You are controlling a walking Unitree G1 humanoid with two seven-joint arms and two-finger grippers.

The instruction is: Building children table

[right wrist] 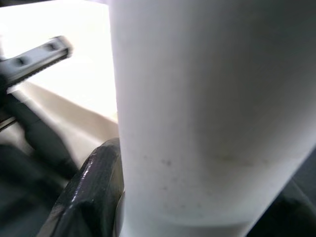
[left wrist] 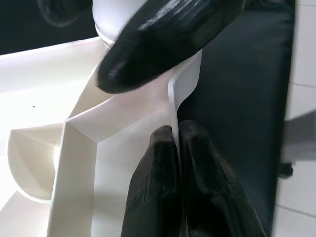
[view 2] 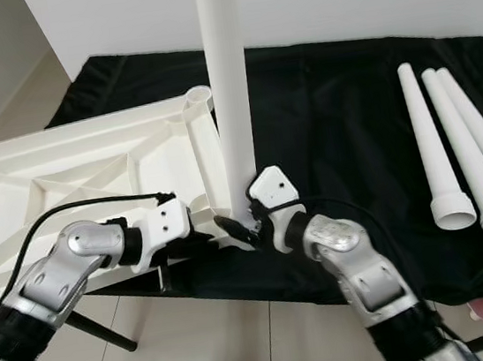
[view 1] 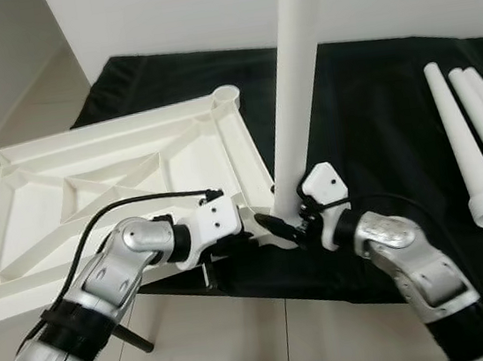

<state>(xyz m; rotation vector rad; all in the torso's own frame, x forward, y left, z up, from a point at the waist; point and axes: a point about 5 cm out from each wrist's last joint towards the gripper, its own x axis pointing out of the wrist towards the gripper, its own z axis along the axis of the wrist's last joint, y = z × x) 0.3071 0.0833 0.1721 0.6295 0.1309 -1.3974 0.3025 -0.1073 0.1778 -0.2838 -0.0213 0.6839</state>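
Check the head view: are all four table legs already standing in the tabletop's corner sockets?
No. One leg stands upright at the tabletop corner, while three spare legs lie on the black cloth.

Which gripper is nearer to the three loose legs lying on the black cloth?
Right. The right gripper holds the upright leg, on the side towards the loose legs. The left gripper pinches the tabletop rim, farther from them.

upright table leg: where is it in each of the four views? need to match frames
Left eye view: upright leg just right of centre, foot at the tabletop near corner.
Right eye view: leg at centre.
Left wrist view: its rounded foot at the top.
Right wrist view: leg close up, right pincer around it.
Shared landmark: the tabletop's near corner, where the left pincer pinches the rim.
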